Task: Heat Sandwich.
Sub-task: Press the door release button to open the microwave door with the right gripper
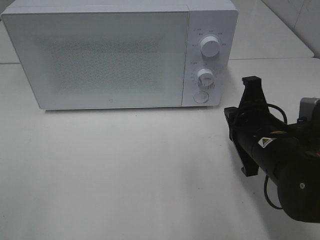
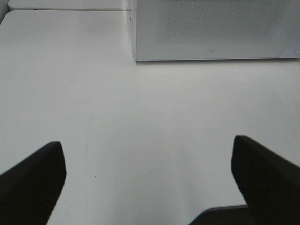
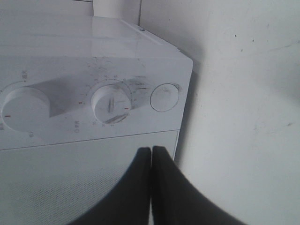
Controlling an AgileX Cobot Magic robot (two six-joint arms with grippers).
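The sandwich is out of view in every frame. The white microwave (image 1: pixel 100 55) stands at the back of the table with its door closed. My right gripper (image 1: pixel 230 120) is shut and empty, just right of the microwave's lower right corner. In the right wrist view its closed tips (image 3: pixel 151 149) point at the control panel, below the lower knob (image 3: pixel 111 103) and the round door button (image 3: pixel 164 97). My left gripper (image 2: pixel 147 143) is open and empty above bare table, in front of the microwave's door (image 2: pixel 211 28). It does not show in the exterior high view.
The microwave panel has an upper knob (image 1: pixel 209 46), a lower knob (image 1: pixel 205 77) and a round button (image 1: pixel 201 97). The white table (image 1: pixel 125 175) stretches in front of the microwave. My right arm's black body (image 1: pixel 280 160) fills the right front corner.
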